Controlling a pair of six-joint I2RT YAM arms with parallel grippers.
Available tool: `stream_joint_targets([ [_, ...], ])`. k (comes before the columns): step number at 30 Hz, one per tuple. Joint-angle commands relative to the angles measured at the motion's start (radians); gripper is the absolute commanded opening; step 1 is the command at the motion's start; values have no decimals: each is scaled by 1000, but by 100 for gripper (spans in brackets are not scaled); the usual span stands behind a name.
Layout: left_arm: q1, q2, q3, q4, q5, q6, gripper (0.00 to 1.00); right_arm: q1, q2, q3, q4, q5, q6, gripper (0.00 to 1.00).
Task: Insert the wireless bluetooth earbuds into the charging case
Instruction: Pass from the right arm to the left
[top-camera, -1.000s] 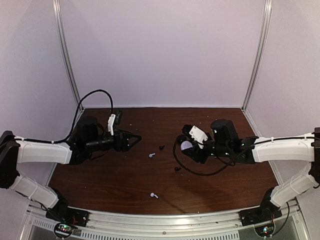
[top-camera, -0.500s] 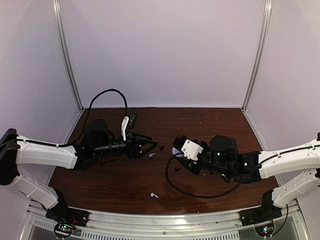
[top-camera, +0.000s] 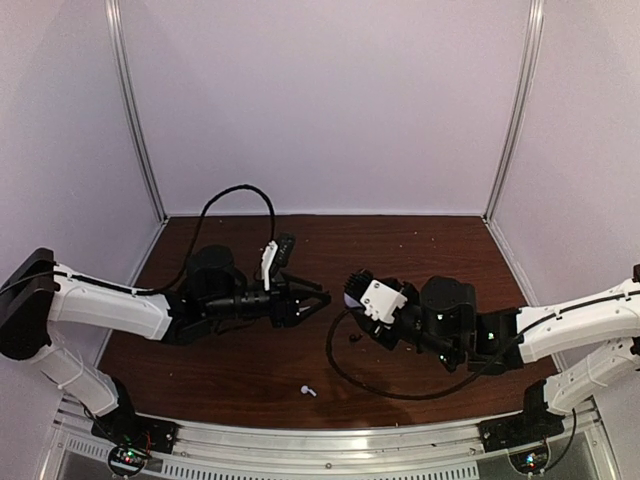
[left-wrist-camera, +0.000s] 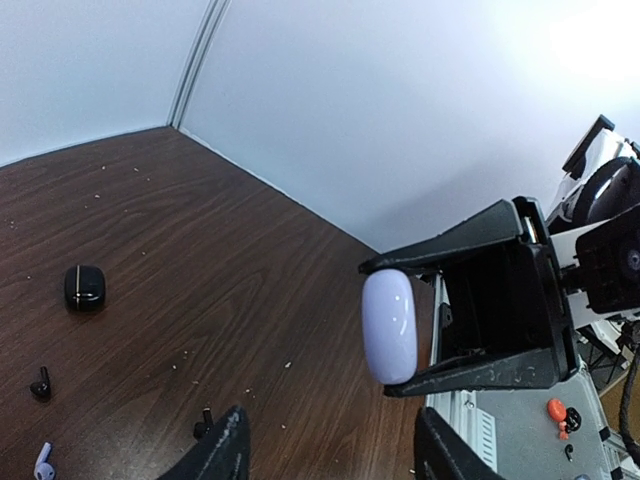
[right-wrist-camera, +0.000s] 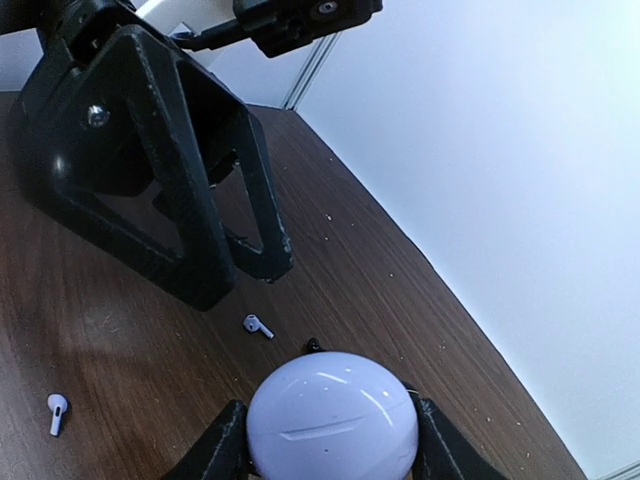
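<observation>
Okay, left pincer (top-camera: 320, 299) reaches to mid-surface (top-camera: 430, 240), jaws apart, nothing between them. Just beside its tips lie a pale earbud (right-wrist-camera: 258, 325) and a black earbud (right-wrist-camera: 313, 345); the top view hides the black one and part of the pale one under the pincer. Front pale earbud (top-camera: 308, 390) lies alone near the front edge, bare wood around it. Right pincer (top-camera: 352, 288) faces the left one, close but apart, and is clamped on the lavender charging case (right-wrist-camera: 332, 420), held off the wood; whether the lid is up, cannot tell. Wide free room behind and to the right. Left wrist view: closed black case (left-wrist-camera: 84, 286) stands well clear, and a second black earbud (left-wrist-camera: 41, 383) is tiny.
</observation>
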Motion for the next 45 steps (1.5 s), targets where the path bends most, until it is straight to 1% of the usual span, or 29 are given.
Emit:
stream_joint_targets([
  [1,-13,25,47,85,31,-6,57,18,2,-19,32,31,5,41],
  [11,-37,96,102,106,118,-35,53,40,11,-25,48,29,10,42],
  [16,-42,128,121,114,152,-62,49,49,14,-27,61,30,8,42],
  [20,-46,148,119,158,176,-101,46,54,16,-28,68,35,2,42],
  [29,-53,183,147,163,191,-133,33,59,35,-27,77,57,3,42],
  [32,-54,182,153,144,178,-131,27,63,43,-26,84,69,-1,43],
  [34,-53,181,164,101,155,-126,23,64,44,-28,91,78,-3,43],
  [37,-54,182,179,38,114,-107,17,65,45,-32,98,83,-2,47],
  [40,-54,172,174,29,111,-92,12,67,42,-37,99,82,0,56],
  [43,-53,152,170,17,102,-77,9,66,31,-46,90,76,12,71],
  [45,-51,133,164,2,93,-51,8,65,18,-49,71,55,28,79],
])
